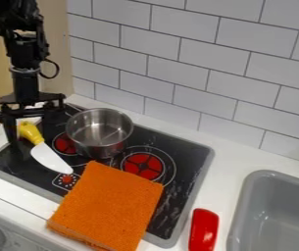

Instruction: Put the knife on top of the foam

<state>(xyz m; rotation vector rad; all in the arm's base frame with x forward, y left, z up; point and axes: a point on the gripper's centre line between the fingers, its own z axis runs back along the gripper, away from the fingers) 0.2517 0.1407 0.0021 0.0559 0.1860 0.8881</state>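
The black gripper point(30, 136) hangs low over the left part of the stove, open, its fingers apart on either side of the knife's yellow handle. The knife point(49, 157) has a white blade that points down and right, its tip close to the foam's upper left edge. An orange foam point(112, 205) lies flat, partly over the stove's front edge and partly on the white counter, with nothing on its top. I cannot tell whether the handle touches the left finger.
A metal pot point(99, 131) stands on the stove point(194, 169) just right of the gripper, behind the foam. To the right are a red object point(204, 229) on the counter and a grey sink point(240, 211). A tiled wall point(184, 63) rises behind.
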